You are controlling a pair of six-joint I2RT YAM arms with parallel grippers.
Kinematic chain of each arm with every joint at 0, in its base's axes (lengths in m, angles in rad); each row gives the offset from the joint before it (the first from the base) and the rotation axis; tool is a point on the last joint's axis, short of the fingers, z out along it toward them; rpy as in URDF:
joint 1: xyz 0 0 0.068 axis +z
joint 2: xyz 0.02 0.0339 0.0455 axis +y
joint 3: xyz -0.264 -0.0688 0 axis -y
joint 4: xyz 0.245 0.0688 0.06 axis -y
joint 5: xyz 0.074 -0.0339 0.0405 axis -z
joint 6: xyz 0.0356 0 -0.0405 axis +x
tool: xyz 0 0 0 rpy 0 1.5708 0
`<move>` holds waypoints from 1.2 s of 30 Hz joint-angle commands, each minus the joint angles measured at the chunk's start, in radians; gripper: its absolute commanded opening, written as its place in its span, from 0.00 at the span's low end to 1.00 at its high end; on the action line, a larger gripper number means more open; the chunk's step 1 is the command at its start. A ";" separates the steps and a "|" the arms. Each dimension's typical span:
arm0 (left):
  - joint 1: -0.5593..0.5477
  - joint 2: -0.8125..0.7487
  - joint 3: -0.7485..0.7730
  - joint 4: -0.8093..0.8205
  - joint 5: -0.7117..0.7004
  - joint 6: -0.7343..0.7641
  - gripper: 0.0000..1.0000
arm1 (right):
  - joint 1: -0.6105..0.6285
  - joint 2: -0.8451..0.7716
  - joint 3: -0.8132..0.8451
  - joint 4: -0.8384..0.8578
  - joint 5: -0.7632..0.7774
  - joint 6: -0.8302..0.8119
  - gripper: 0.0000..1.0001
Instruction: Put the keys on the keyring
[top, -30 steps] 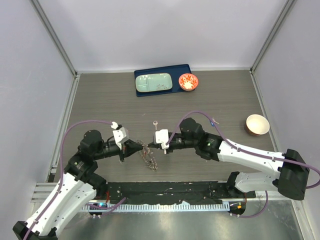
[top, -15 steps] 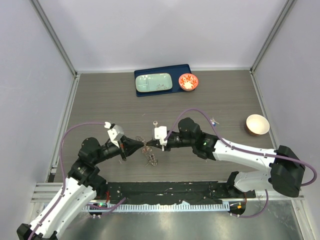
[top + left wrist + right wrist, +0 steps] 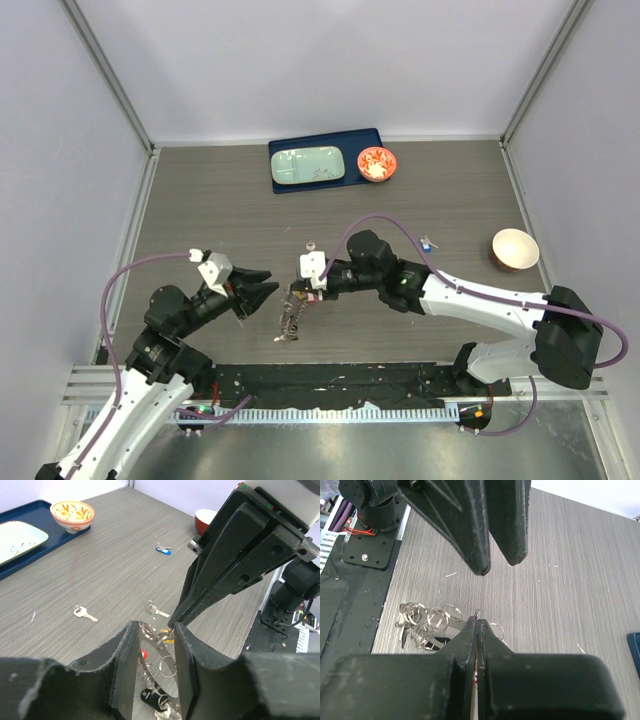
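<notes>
The keyring (image 3: pixel 291 316), a wide thin metal ring fringed with silver keys and small rings, hangs tilted from my right gripper (image 3: pixel 298 292). That gripper is shut on the ring's edge (image 3: pixel 432 622) in the right wrist view, fingertips (image 3: pixel 470 625) pressed together. My left gripper (image 3: pixel 266 287) is open, just left of the ring and apart from it. In the left wrist view the ring (image 3: pixel 159 656) shows between its open fingers (image 3: pixel 125 650). A plain silver key (image 3: pixel 312 246) and a blue-headed key (image 3: pixel 428 241) lie on the table. A second small silver key (image 3: pixel 156 611) lies near the ring. A yellow bit (image 3: pixel 169 631) shows on the ring.
A dark blue tray (image 3: pixel 370 138) at the back holds a pale green plate (image 3: pixel 307 165), with a red patterned bowl (image 3: pixel 377 164) beside it. A cream bowl (image 3: pixel 514 248) stands at the right. Grey walls close in both sides.
My left gripper has opened and drawn back to the left, away from the keyring. My right gripper has shifted left with the ring, which now hangs from it alone.
</notes>
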 commanded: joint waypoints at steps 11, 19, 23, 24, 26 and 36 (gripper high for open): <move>0.003 0.218 0.214 -0.262 0.124 0.388 0.48 | 0.003 -0.014 0.143 -0.084 -0.033 -0.101 0.01; 0.003 0.344 0.304 -0.411 0.214 0.604 0.49 | 0.003 -0.017 0.155 -0.130 -0.063 -0.123 0.01; 0.003 0.373 0.311 -0.413 0.257 0.639 0.49 | 0.003 -0.019 0.161 -0.157 -0.085 -0.135 0.01; 0.003 0.375 0.310 -0.412 0.266 0.653 0.49 | 0.003 -0.019 0.163 -0.160 -0.085 -0.137 0.01; 0.002 0.379 0.305 -0.408 0.285 0.671 0.50 | 0.003 -0.020 0.167 -0.163 -0.088 -0.143 0.01; 0.002 0.450 0.307 -0.371 0.375 0.685 0.48 | 0.003 -0.022 0.170 -0.191 -0.120 -0.143 0.01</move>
